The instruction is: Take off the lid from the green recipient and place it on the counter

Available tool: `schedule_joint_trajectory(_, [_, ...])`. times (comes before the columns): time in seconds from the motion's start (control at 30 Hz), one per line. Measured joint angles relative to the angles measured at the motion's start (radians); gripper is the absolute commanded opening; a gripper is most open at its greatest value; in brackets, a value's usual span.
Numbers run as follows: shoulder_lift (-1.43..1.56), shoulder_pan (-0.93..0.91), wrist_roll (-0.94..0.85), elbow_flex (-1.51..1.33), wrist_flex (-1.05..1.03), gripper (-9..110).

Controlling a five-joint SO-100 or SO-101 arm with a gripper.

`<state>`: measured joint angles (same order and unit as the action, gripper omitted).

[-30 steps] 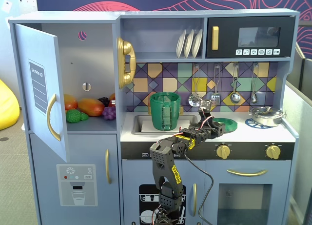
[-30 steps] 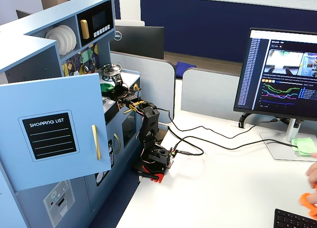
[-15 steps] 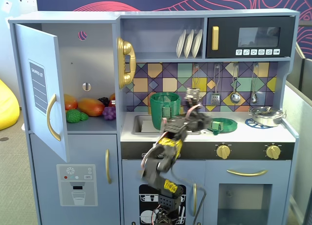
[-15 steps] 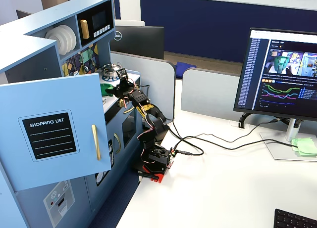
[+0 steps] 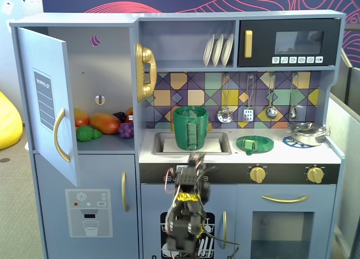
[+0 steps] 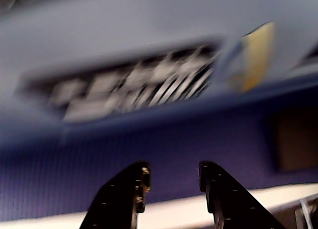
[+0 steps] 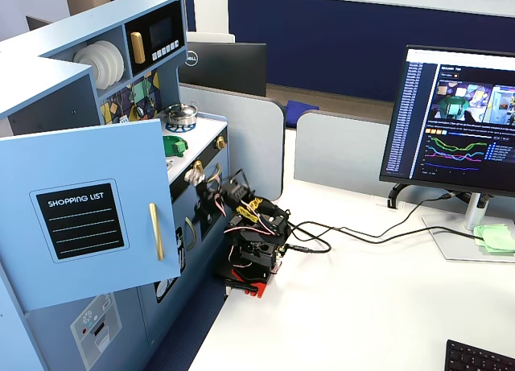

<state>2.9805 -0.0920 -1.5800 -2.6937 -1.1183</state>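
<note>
Fixed view: lid (image 5: 255, 144) is seen on counter (image 5: 281, 152) right side; gripper (image 6: 171, 182) is parted, empty; recipient (image 5: 190, 127) could be knocked if arm is raised.

Silver pan (image 5: 306, 133) on right burner; toy fruit (image 5: 104, 123) in open cupboard.

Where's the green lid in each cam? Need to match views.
A fixed view: the flat round green plastic lid lies on the white counter, right of the sink.
Wrist view: not visible; blurred cabinet front only.
A fixed view: lid partly visible just right of the door.
Shared landmark: silver metal pan.
</note>
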Motion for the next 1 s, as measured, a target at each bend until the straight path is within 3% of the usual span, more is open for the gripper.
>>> schedule_joint_trajectory(0.37, [0.187,0.051,-0.020,-0.291,-0.132,0])
schedule_joint_trajectory(0.53, [0.196,0.046,-0.035,-0.301,-0.232,0])
schedule_joint_trajectory(1.0, [0.204,0.041,0.006,-0.291,-0.241,1])
